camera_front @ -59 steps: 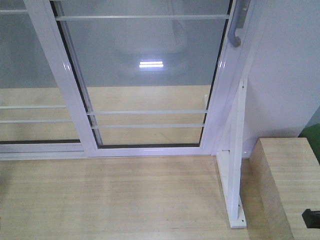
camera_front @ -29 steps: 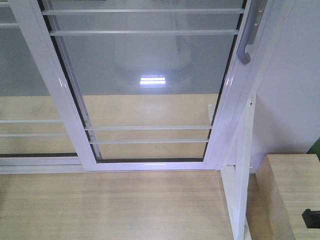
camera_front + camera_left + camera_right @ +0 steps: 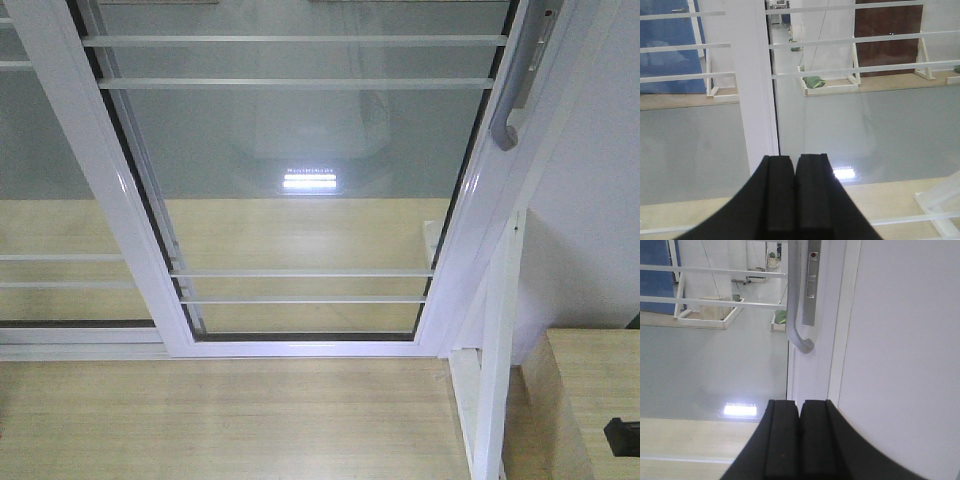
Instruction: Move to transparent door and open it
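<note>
The transparent door (image 3: 300, 150) fills the front view: clear glass in a white frame with thin white bars. Its curved silver-grey handle (image 3: 520, 85) is at the top right. In the right wrist view the handle (image 3: 797, 315) hangs just above and ahead of my right gripper (image 3: 800, 407), which is shut and empty. My left gripper (image 3: 795, 162) is shut and empty, facing the door's left white stile (image 3: 755, 85) and glass. Neither gripper touches the door.
A similar glass panel without a handle (image 3: 50, 200) stands to the left. A white post with a foot bracket (image 3: 495, 380) and a white wall (image 3: 590, 200) stand to the right. A wooden block (image 3: 590, 400) sits at the lower right on the wooden floor (image 3: 230, 420).
The door and handle have shifted down and right and grown larger in the front view; the base has come closer to the door.
</note>
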`<state>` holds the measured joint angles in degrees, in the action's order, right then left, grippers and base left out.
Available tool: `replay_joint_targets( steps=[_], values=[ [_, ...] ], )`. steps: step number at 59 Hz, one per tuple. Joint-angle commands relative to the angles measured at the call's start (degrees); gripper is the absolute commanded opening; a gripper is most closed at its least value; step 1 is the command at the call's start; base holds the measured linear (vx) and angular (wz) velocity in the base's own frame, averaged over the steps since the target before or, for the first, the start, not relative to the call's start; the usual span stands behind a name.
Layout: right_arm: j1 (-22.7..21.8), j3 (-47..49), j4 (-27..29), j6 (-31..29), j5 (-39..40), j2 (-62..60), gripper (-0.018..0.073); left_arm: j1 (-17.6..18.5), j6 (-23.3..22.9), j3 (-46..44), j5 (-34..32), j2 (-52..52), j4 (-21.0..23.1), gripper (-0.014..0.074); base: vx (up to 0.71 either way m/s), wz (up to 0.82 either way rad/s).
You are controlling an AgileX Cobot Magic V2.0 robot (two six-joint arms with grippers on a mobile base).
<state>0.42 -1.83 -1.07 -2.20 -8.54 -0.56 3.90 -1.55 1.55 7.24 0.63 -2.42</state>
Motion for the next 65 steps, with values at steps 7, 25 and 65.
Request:
replay_joint_targets(
  steps=[7, 25, 65],
  values=[
    [-0.25, -0.65, 0.11, 0.06, 4.98, -0.61, -0.0008, 0.52, -0.50, 1.74, -4.58, 0.69, 0.48, -0.0006, 0.08, 0.02],
    [-0.25, -0.65, 0.11, 0.06, 4.98, -0.61, -0.0008, 0.52, -0.50, 1.74, -4.58, 0.69, 0.48, -0.0006, 0.07, 0.00],
    [-0.25, -0.59, 0.11, 0.06, 4.16, 1.30, -0.0008, 0.57, -0.50, 1.69, -3.55, -0.89, 0.48, -0.0006, 0.03, -0.01]
  ],
)
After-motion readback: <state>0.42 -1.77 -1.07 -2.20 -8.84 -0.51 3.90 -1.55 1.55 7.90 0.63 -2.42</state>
